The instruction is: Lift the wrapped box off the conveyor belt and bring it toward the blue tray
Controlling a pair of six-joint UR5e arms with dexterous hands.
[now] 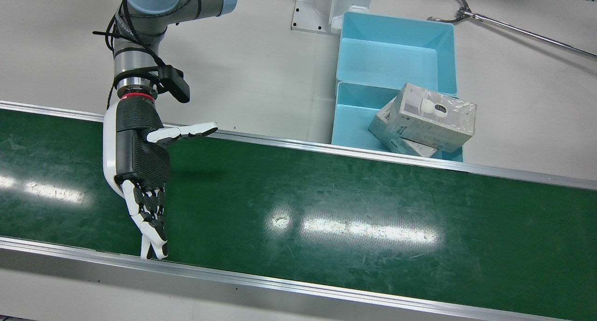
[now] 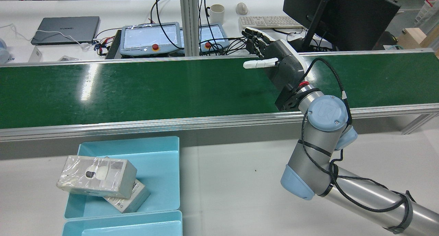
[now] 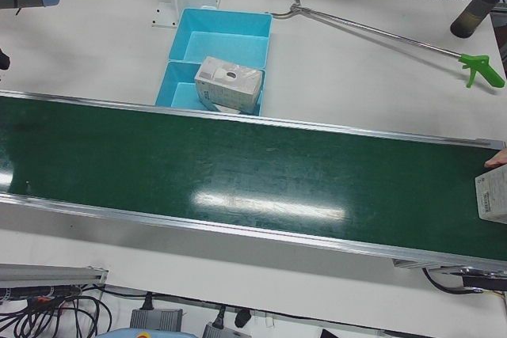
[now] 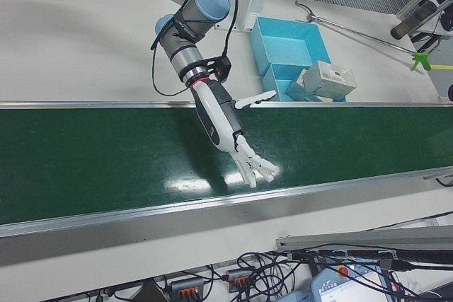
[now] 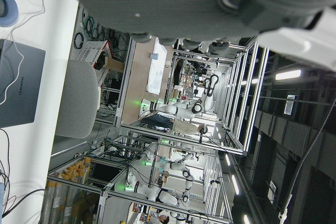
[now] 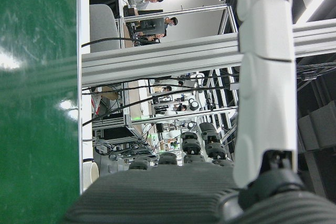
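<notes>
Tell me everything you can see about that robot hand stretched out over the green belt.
The right hand has a dark, ribbed-looking palm edged in white, with black-and-white fingers. A red ring joins it to a grey arm with pale blue caps, and a black cable runs along the arm. It is open, fingers stretched out across the conveyor belt and thumb stuck out sideways. It holds nothing, and it does not touch the belt.

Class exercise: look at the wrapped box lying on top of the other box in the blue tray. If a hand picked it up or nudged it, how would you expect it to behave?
The wrapped box looks stiff: its edges stay straight. Its glossy, wrinkled film suggests a slippery surface for fingers. It rests tilted on a second box and overhangs the blue tray, so a nudge might tip it out.
</notes>
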